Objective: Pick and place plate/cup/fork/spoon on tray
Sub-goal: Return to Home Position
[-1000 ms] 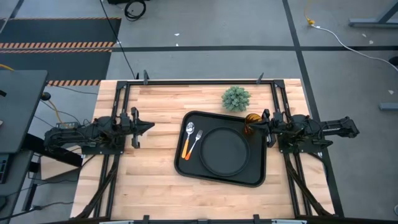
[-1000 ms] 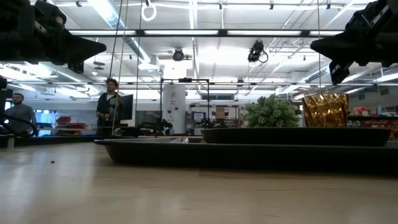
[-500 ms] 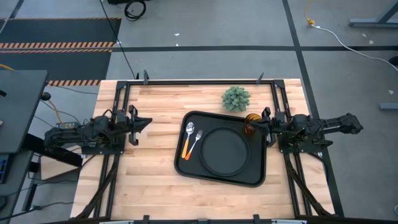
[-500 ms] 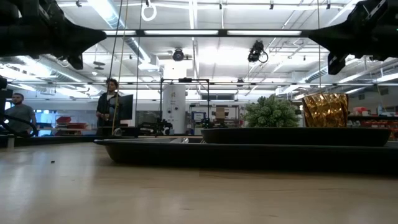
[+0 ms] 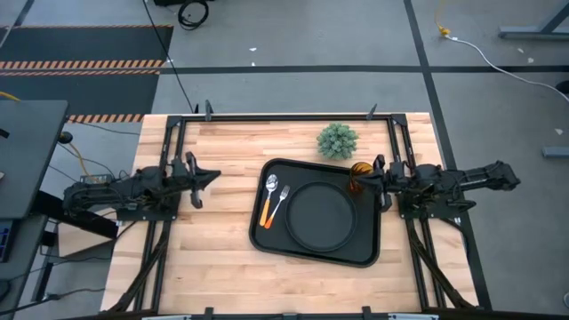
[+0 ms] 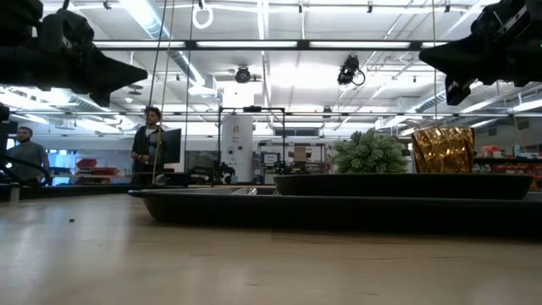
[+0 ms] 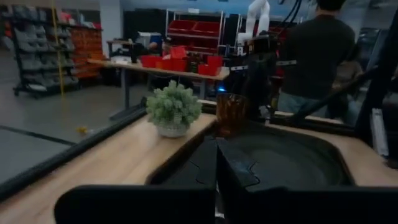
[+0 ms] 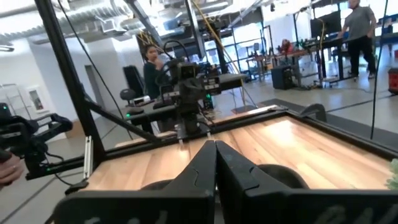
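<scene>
nearby, plant ball (image 5: 338,140) flanks tray (image 5: 316,253); both arms' fingers clenched, empty.

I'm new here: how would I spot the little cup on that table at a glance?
Find the big black tray in the middle of the wooden table. At its far corner on the right-arm side, beside the round black plate, stands the cup. It is small, amber-brown and see-through, unlike the fuzzy green plant nearby.
</scene>
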Controlling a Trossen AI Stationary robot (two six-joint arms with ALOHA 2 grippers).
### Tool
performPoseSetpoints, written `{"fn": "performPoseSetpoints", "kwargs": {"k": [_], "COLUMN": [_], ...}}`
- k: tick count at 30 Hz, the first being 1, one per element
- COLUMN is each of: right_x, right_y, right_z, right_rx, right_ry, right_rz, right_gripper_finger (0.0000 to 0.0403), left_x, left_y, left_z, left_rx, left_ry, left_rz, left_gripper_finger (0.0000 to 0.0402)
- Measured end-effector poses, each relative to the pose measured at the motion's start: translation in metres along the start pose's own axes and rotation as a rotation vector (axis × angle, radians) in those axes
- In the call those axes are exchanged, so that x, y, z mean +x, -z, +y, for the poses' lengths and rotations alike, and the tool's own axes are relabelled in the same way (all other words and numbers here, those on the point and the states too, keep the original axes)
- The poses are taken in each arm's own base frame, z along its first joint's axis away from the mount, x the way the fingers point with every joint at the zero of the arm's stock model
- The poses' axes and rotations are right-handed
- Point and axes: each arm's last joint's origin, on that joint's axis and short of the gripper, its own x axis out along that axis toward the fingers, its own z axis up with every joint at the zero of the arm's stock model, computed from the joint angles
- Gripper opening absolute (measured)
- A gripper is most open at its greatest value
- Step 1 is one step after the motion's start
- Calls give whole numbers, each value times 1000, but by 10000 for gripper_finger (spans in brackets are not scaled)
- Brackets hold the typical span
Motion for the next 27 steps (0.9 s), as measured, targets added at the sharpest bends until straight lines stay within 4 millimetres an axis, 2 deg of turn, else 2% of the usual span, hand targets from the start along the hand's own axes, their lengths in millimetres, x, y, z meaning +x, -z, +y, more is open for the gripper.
{"fn": "performPoseSetpoints", "kwargs": {"k": [6, 13, 20, 27], "right_x": [-3, -5, -6, -5], "right_y": [-1, 5, 14, 14], "right_z": [-1, -3, -7, -7], "right_rx": [-6, 12, -7, 11], "right_ry": [20, 30, 78, -12], "right_rz": [-15, 38, 126, 151], "right_gripper_finger": [11, 8, 8, 8], "left_x": [-2, -2, -2, -2], "left_y": [-12, -6, -10, -12], "left_z": [1, 0, 0, 0], "left_rx": [57, 44, -3, 124], "left_ry": [-34, 14, 19, 19], "left_rz": [-29, 54, 12, -15], "left_gripper_finger": [7, 7, 7, 7]}}
